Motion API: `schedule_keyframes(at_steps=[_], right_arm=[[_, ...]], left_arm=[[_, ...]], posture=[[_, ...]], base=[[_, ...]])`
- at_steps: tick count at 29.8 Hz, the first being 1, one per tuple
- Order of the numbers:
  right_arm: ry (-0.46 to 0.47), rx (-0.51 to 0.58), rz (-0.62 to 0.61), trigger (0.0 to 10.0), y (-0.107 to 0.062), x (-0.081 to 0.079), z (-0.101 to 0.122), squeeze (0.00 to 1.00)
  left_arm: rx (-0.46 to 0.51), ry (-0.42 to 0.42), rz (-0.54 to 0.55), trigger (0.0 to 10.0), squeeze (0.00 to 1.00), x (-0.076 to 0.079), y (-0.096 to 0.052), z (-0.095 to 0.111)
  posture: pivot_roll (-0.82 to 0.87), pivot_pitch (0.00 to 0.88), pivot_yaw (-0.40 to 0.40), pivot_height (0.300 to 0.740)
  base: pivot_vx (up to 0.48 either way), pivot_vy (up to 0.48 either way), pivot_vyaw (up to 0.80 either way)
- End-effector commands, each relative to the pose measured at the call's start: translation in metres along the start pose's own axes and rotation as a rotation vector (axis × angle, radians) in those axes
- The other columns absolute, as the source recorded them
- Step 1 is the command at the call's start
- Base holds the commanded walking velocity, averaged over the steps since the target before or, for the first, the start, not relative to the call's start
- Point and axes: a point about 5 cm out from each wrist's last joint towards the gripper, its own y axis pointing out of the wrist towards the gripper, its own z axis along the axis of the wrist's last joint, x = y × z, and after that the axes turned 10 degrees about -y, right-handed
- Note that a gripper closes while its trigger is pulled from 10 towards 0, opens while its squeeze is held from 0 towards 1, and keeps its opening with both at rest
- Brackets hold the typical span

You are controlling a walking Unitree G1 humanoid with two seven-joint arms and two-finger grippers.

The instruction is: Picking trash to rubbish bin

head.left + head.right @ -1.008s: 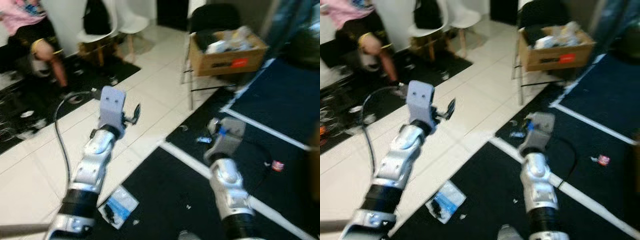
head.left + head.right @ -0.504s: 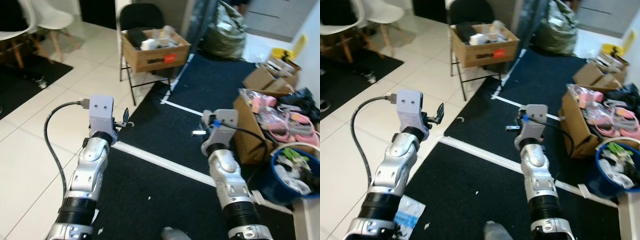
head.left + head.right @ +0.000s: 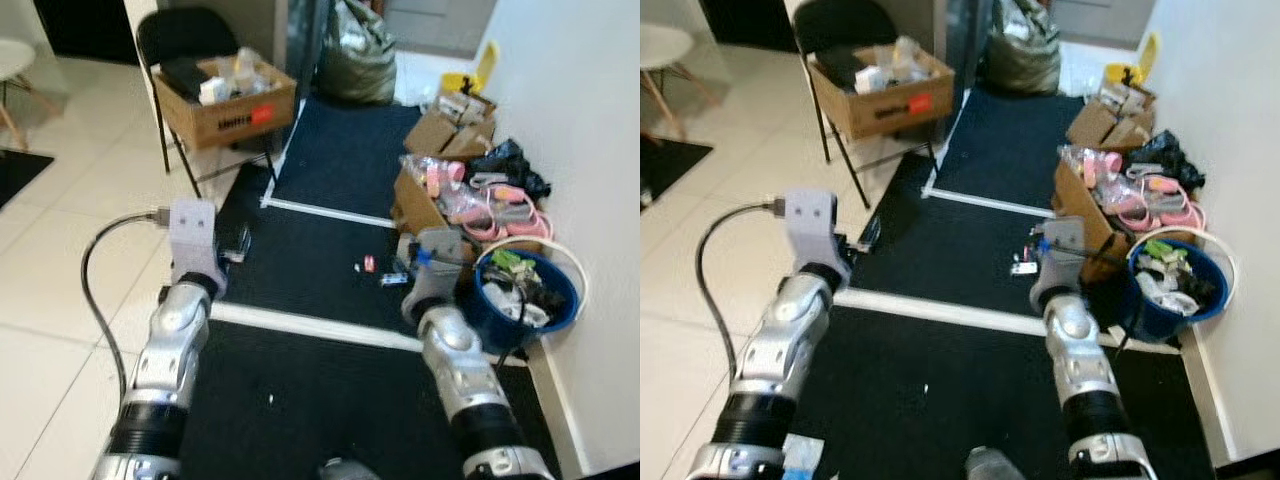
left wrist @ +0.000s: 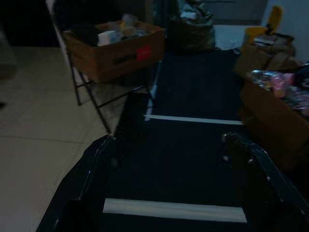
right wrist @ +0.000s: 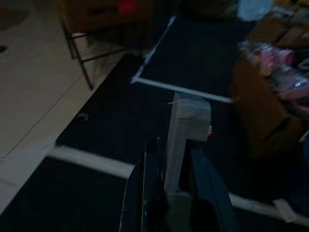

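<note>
My right gripper (image 5: 170, 162) is shut on a pale strip of wrapper (image 5: 186, 118) that sticks out past its fingertips. In the eye views that gripper (image 3: 396, 276) is held over the black mat, just left of the blue rubbish bin (image 3: 490, 315), which stands against the white wall and is full of mixed trash. A small red scrap (image 3: 368, 263) lies on the mat in front of the gripper. My left gripper (image 4: 168, 139) is open with nothing between its fingers, raised over the mat's left edge (image 3: 236, 243).
A cardboard box (image 3: 225, 100) sits on a black folding chair at the back left. Open boxes with pink items (image 3: 445, 190) stand by the wall beyond the bin. A dark rubbish bag (image 3: 355, 45) is at the far end. White tape lines (image 3: 310, 325) cross the mat.
The whole view has swung to the right, bringing the blue bin and the wall nearer the middle. Both arms keep the same pose; the right gripper still holds the wrapper.
</note>
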Motion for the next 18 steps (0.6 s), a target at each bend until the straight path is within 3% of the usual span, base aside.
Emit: schedule_keyframes(at_steps=[1,9,18], right_arm=[[-0.002,-0.009,-0.001,10.0,-0.0008,0.0017,-0.0019,0.0],[-0.004,-0.01,0.006,10.0,0.0004,-0.0011,-0.0014,0.0],[0.001,-0.01,0.01,10.0,0.0014,-0.0057,-0.0009,0.0]], left_arm=[[-0.02,0.031,0.009,10.0,0.0,-0.0006,-0.0001,-0.0051],[-0.01,0.029,0.001,10.0,0.0,-0.0002,-0.0004,-0.003],[-0.005,0.023,-0.002,10.0,0.0,0.0021,0.0,-0.0011]], posture=[[-0.07,0.0,-0.013,0.74],[-0.07,0.0,-0.011,0.74],[-0.07,0.0,-0.009,0.74]], base=[[0.0,0.0,0.0],[0.0,0.0,0.0],[0.308,0.0,0.0]])
